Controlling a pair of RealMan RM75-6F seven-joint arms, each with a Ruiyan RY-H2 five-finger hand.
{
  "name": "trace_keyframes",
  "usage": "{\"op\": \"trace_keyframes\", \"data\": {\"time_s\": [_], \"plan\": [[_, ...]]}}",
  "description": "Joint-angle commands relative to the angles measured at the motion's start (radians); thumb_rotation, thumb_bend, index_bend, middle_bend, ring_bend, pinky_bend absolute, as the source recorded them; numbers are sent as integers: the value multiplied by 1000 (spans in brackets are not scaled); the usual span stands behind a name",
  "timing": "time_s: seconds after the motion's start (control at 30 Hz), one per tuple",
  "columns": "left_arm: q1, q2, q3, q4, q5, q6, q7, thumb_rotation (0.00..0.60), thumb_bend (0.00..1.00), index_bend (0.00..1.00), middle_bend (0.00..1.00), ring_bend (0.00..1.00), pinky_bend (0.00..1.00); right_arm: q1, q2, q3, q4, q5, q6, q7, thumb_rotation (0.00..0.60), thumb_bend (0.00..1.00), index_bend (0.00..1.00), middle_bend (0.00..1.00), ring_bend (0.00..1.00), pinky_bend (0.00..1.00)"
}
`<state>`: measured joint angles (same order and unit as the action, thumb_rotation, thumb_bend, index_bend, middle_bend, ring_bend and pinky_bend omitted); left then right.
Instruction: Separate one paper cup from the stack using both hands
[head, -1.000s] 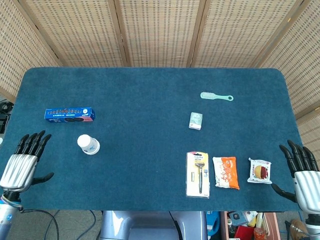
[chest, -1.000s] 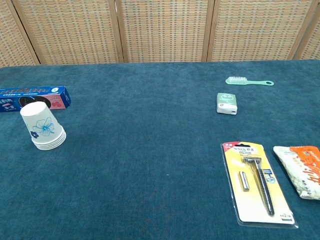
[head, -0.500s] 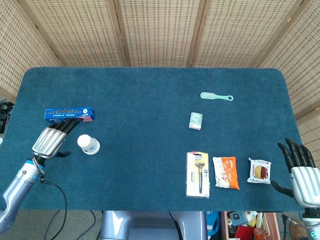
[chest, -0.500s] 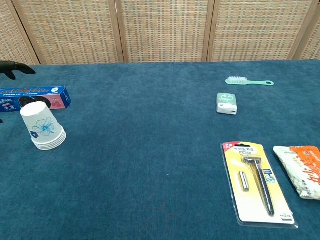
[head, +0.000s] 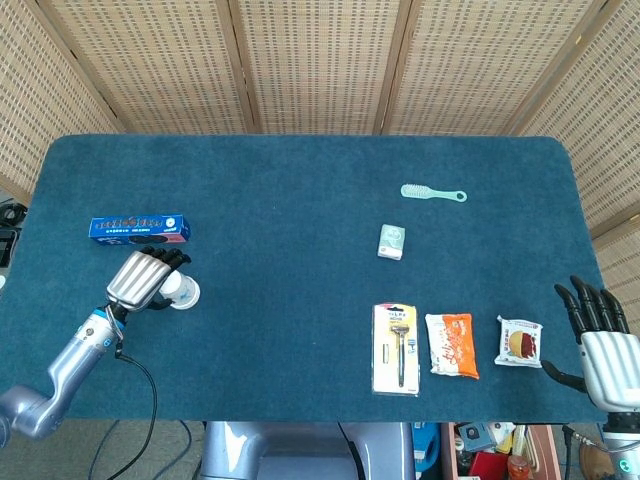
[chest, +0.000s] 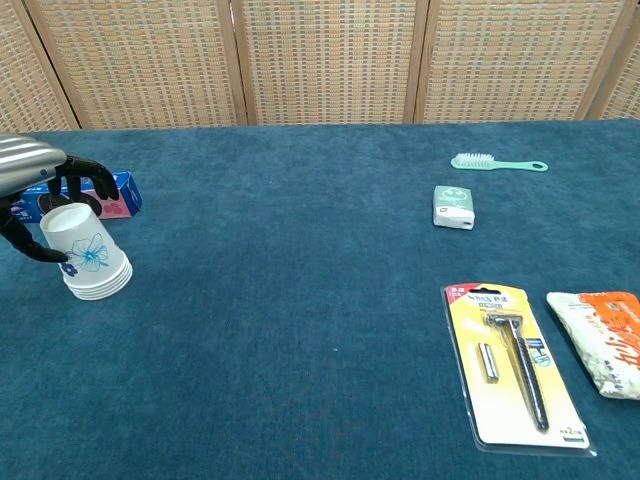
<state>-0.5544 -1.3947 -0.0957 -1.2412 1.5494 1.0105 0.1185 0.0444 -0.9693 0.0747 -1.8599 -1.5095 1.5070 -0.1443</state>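
Head view: left hand (head: 146, 276) sits over the cups (head: 180, 291) at the tabletop's (head: 300, 230) left; right hand (head: 608, 355) hangs off the right edge, fingers spread, empty.
Chest view: left fingers (chest: 92, 177) curl around the top cup, thumb in front; firm grip, cannot tell.
Advice: hold the stack low and steady, leaving the top cup free for the right.
Room: blue cloth, wicker screens (chest: 320, 60) behind.

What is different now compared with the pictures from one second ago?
The left hand travelled from the table's near left edge forward and inward to the stack of paper cups; its fingers now curve around the top cup, though a firm grip cannot be confirmed. The right hand sank slightly at the right edge, open. The cups, biscuit box, razor pack and snacks have not moved.
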Motion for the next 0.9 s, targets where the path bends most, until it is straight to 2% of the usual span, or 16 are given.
{"op": "trace_keyframes", "data": {"time_s": [0.03, 0.17, 0.37, 0.53, 0.67, 0.73, 0.83, 0.9], "plan": [[-3, -9, 6, 10, 4, 8, 14, 600, 51, 366, 384, 420, 412, 1, 0, 0, 0, -2, 0, 0, 600, 0, 0, 0, 0, 0], [-5, -24, 11, 24, 4, 21, 34, 600, 76, 456, 458, 487, 460, 0, 1, 0, 0, -1, 3, 5, 600, 0, 0, 0, 0, 0], [1, -24, 11, 19, -6, 48, 31, 600, 79, 495, 486, 512, 476, 0, 2, -1, 2, 1, 1, 9, 600, 0, 0, 0, 0, 0], [21, 15, -20, -46, -21, 120, -78, 600, 80, 496, 487, 512, 476, 4, -2, -4, 3, -7, -2, 1, 600, 0, 0, 0, 0, 0], [31, 45, -41, -121, -51, 132, -241, 600, 92, 496, 493, 512, 477, 7, -9, -3, 12, -19, 2, 8, 600, 0, 0, 0, 0, 0], [33, 67, -58, -174, -73, 127, -361, 600, 99, 496, 494, 512, 476, 13, -17, -1, 24, -32, 3, 16, 600, 0, 0, 0, 0, 0], [14, 119, -90, -280, -124, 52, -617, 600, 99, 496, 494, 512, 476, 43, -52, 5, 95, -108, 12, 65, 600, 0, 25, 0, 0, 0], [-12, 153, -103, -326, -144, -25, -769, 600, 100, 496, 494, 512, 477, 61, -89, 10, 170, -176, 43, 106, 600, 0, 90, 1, 0, 0]]}}
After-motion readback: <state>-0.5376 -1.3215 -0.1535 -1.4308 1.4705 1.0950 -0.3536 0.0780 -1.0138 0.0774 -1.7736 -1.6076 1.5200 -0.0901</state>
